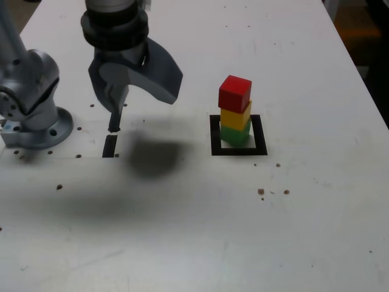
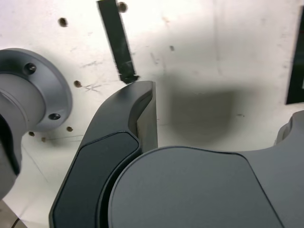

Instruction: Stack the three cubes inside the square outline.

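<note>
Dark gripper (image 2: 199, 142) jaws spread apart, nothing between them; black strip (image 2: 116, 40) on white table (image 2: 213, 52); grey arm base (image 2: 33, 90) beside it.

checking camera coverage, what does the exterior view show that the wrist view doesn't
Only the exterior view shows the stack: red cube on yellow cube on green cube, inside the square outline. Only the wrist view shows the gripper's dark finger close up. Both show the open, empty gripper, the arm's base, a black strip and the white table.
</note>
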